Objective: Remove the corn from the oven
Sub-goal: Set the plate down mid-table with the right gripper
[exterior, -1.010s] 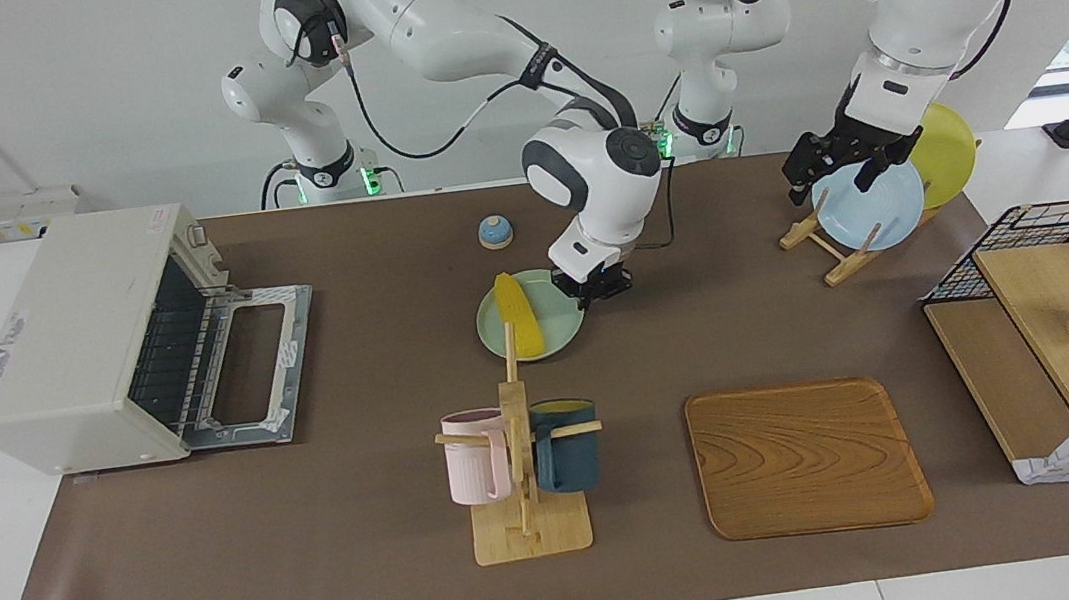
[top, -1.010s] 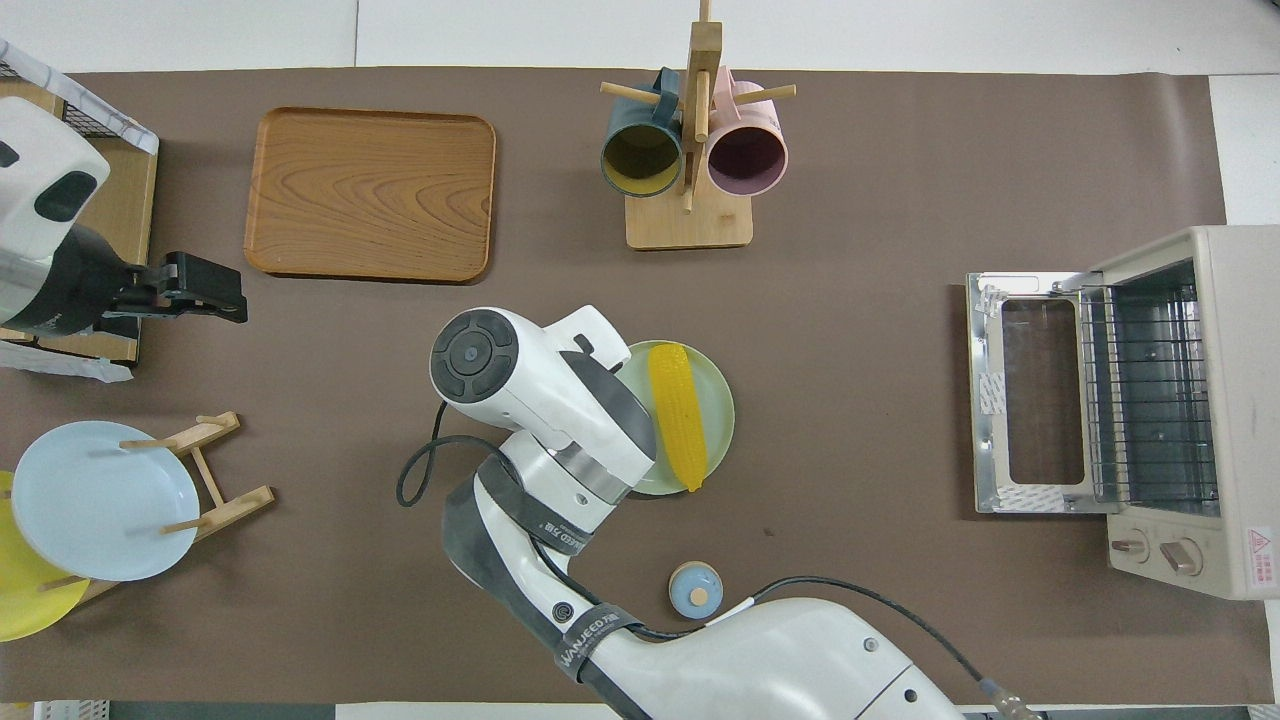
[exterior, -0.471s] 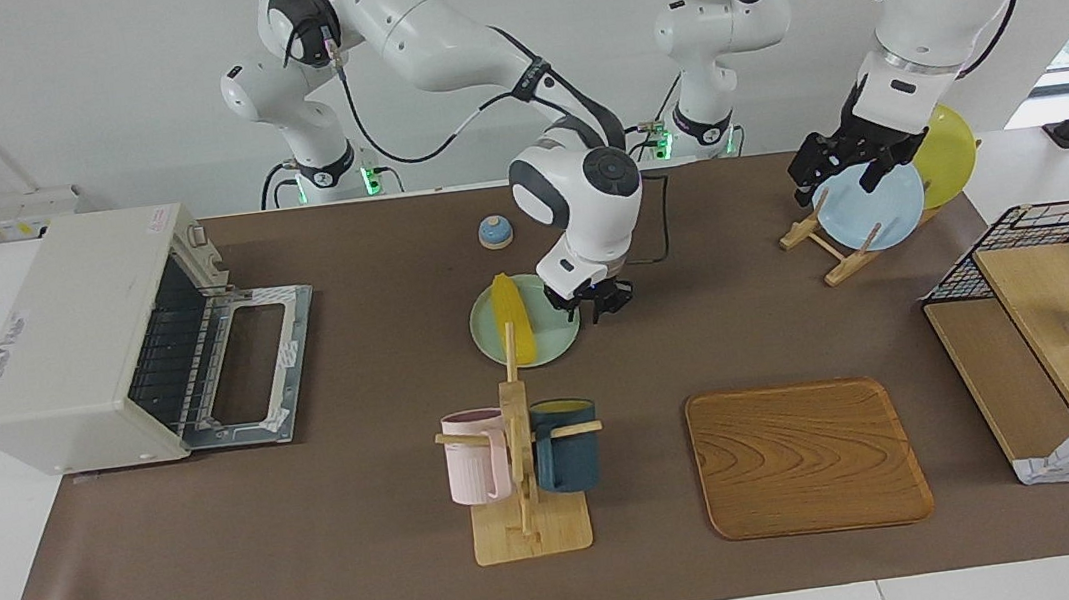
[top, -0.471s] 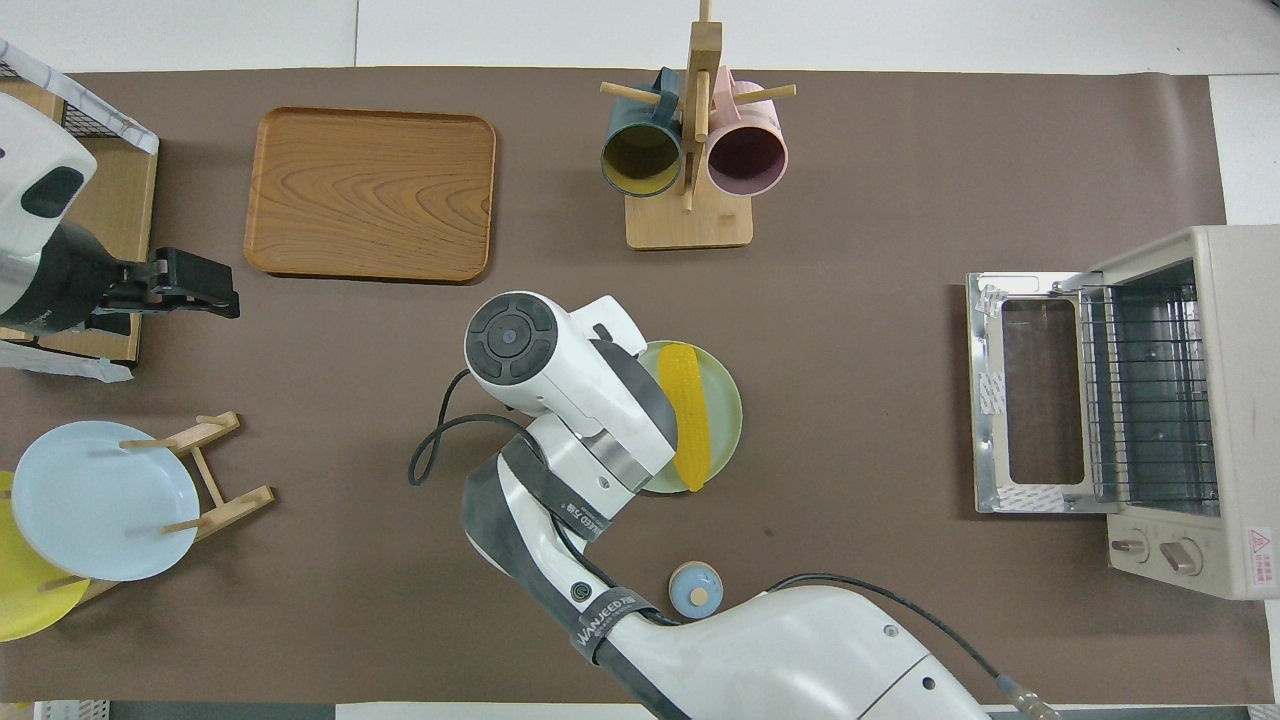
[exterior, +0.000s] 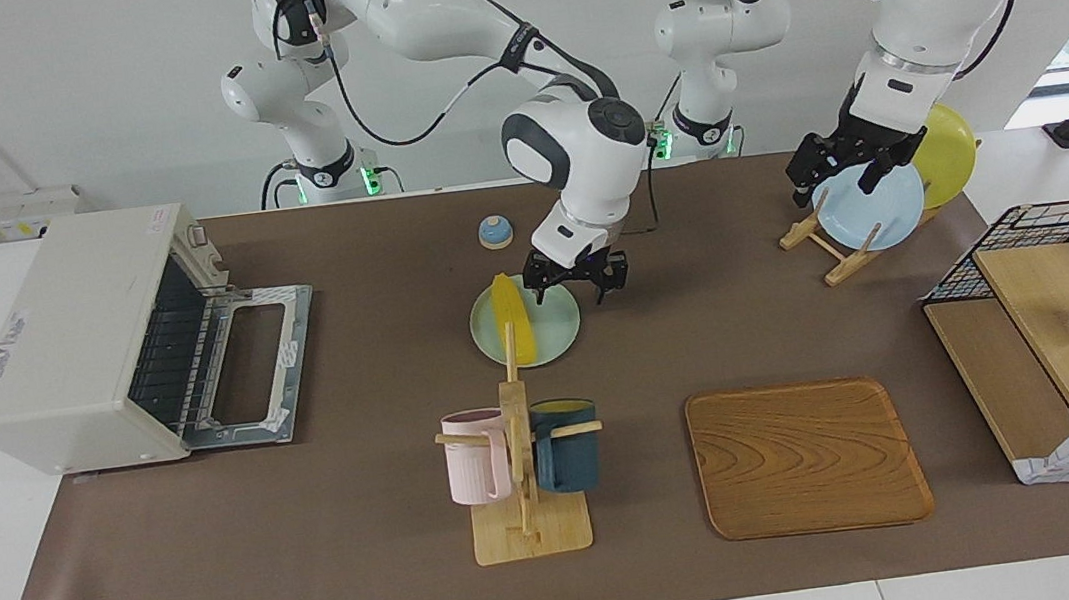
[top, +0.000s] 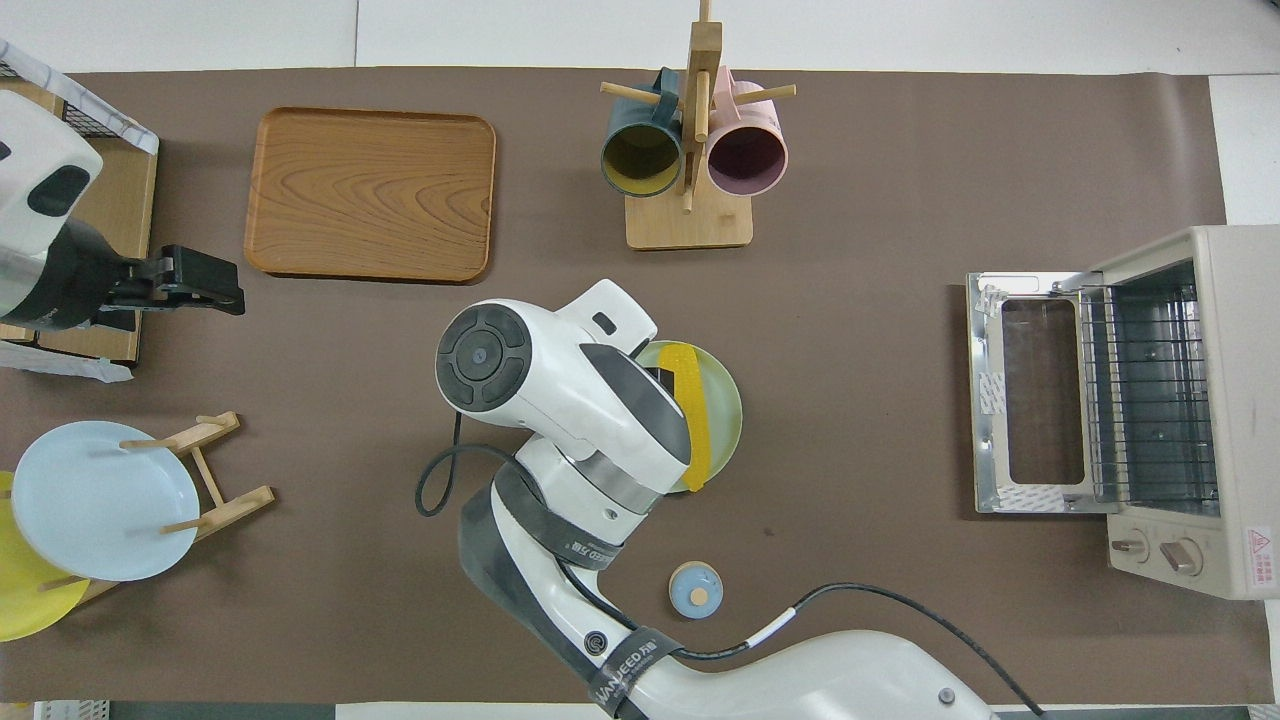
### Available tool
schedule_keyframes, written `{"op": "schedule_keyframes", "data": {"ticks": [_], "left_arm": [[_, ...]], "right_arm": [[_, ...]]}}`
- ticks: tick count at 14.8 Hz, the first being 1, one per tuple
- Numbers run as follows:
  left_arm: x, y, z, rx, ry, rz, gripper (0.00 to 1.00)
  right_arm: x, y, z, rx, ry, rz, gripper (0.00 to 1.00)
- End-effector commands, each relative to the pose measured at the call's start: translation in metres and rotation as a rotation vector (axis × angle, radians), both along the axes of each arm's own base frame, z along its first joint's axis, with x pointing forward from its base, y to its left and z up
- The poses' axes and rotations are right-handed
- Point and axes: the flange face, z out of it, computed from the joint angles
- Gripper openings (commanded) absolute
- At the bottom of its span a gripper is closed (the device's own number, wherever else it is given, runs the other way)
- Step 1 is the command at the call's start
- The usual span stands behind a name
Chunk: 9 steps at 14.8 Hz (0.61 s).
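We see the corn lying on the pale green plate near the middle of the table, out of the oven, whose door hangs open at the right arm's end of the table with only its wire rack showing inside. A second ago the right gripper was low at the plate's rim, pinched shut on it; since then the plate has slid a little toward the oven, and the gripper has let go and risen. Now it hangs just over the plate's edge with its fingers spread wide and nothing between them. From overhead, its wrist now covers part of the corn, where a second ago the whole cob showed.

The left gripper waits between the wooden tray and the light blue plate in the wooden plate stand, its fingers wide and empty, barely shifted in that second. A yellow plate stands in the same stand.

The rest has not moved: the small blue bell nearer to the robots than the green plate, the mug tree with its pink mug and dark blue mug farther from them, and the wooden tray beside it.
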Motion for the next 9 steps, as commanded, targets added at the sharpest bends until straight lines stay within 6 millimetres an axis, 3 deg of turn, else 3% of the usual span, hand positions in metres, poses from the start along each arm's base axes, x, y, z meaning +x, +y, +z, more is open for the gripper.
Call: {"op": "schedule_keyframes", "data": {"ticks": [1,4,7,9], "left_arm": [[-0.002,-0.006,-0.002,-0.003,-0.015,-0.008,1.00],[-0.007,-0.029,-0.007,-0.002,-0.006,-0.041,1.00],[-0.012,-0.059,-0.019,-0.007,-0.001,-0.041,1.00],[-0.018,-0.086,-0.031,-0.027,-0.006,-0.047,1.00]], "right_arm": [[-0.004,-0.054,0.012,-0.035,0.041,0.084,0.98],[0.007,-0.106,0.019,-0.063,0.091,0.044,0.44],[0.015,-0.157,0.004,-0.105,0.150,-0.051,0.00],[0.020,-0.188,-0.011,-0.101,0.161,-0.090,0.00]]}}
